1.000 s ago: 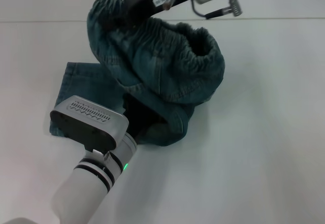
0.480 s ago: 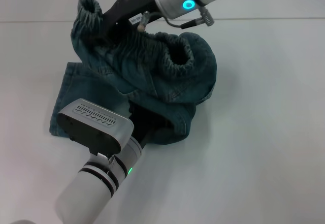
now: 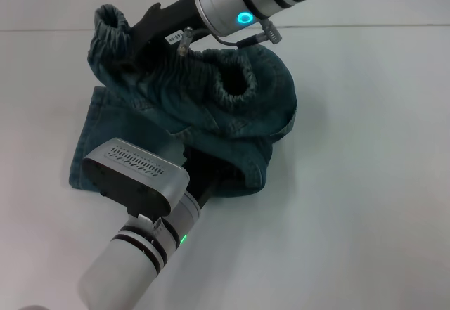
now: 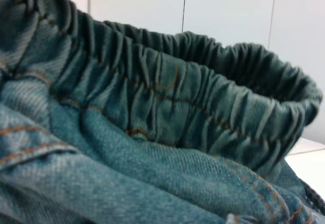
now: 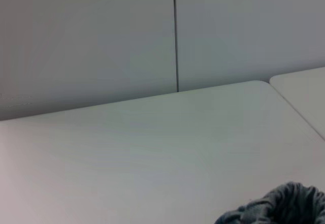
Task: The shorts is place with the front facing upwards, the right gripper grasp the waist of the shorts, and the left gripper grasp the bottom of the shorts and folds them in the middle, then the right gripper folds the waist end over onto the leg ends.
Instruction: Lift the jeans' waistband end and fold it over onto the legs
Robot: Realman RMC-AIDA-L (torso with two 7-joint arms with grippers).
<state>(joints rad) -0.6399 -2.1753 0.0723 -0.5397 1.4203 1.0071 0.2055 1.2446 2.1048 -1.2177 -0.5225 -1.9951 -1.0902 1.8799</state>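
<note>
- Nearest the robot, on the left of the head view, the left gripper (image 3: 199, 171) reaches from its white arm into the near edge of the shorts (image 3: 211, 113); its fingers are buried under denim, so whether they are apart or together cannot be told.
- Grey camera housing (image 3: 137, 176) on that wrist carries a row of small dark marks, too fine to read.
- Just beyond, the shorts lie bunched on the white desk (image 3: 365, 183), one flat leg (image 3: 95, 141) spread to the left with its hem on the desk.
- Farther back, the gathered waistband (image 3: 232, 85) is lifted into a loop above the heap.
- At the far left corner of that band, the right gripper (image 3: 133, 39) is clamped on the waist, holding it up off the desk.
- A small white label (image 3: 172, 37) sits on its black body; the print is illegible.
- Left wrist view alone shows the elastic ruffles (image 4: 203, 97) and orange stitching up close.
- Right wrist view shows only bare desk (image 5: 152, 148), a panelled wall (image 5: 101, 41) and a scrap of denim (image 5: 284, 203) at the edge.
</note>
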